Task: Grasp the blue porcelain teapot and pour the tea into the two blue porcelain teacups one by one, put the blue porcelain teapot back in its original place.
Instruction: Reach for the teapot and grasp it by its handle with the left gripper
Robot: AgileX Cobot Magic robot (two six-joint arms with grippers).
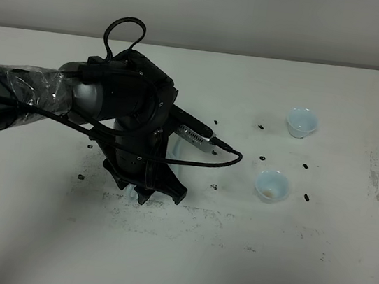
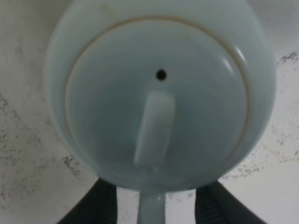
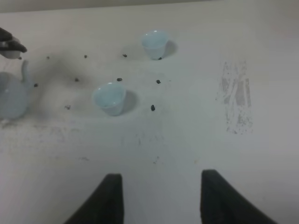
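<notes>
The blue porcelain teapot [image 2: 154, 93] stands on the tabletop [image 1: 312, 272] under the left arm, well apart from the two blue porcelain teacups [image 1: 272, 186]. Its handle [image 2: 152, 212] lies between the fingers of the left gripper [image 2: 158, 205], which stand apart with bare gaps either side. If they close off-centre, the glazed handle could slip and the pot swing, spilling tea or shedding its lid when tipped. It is round, pale sky-blue and glossy, the lid pierced by one small hole. The right gripper [image 3: 159, 198] hangs parted and empty

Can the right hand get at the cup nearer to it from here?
Probably yes: the right hand is open, and only speck-marked table lies between it and that cup. The left arm is aside, over the teapot.
</notes>
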